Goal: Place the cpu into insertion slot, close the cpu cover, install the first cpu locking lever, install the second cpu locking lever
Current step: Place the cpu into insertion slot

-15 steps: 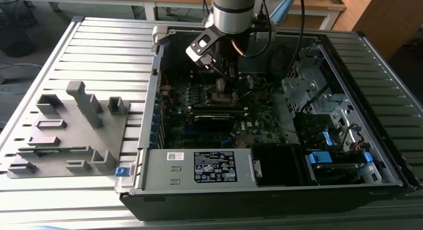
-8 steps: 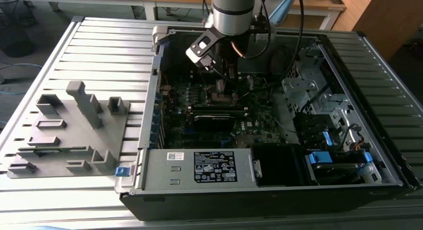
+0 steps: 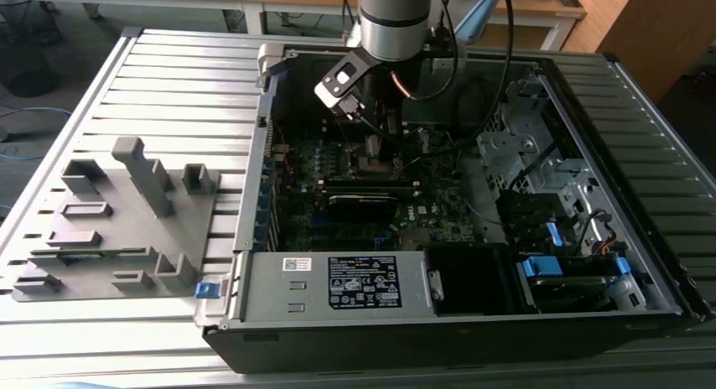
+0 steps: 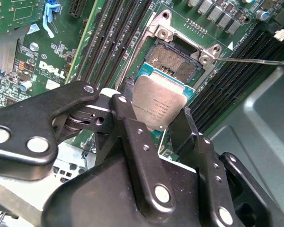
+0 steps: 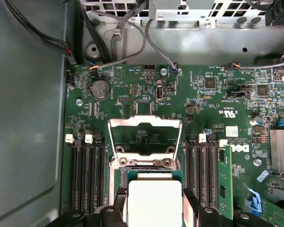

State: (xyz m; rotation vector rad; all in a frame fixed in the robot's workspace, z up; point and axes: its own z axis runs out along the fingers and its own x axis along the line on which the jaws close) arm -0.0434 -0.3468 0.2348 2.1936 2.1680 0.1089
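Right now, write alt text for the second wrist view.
The black gripper clamps the silver-topped cpu by opposite edges at the edge of the open socket on a green motherboard. Dark memory slots flank the socket.

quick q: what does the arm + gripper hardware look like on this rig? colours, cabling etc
The arm is a silver-grey cylinder with a black band near the wrist. A pale grey block is mounted beside the wrist, and black cables run down alongside. The gripper is matte black: flat linkage bars joined by round silver pins, ending in two narrow black jaws.
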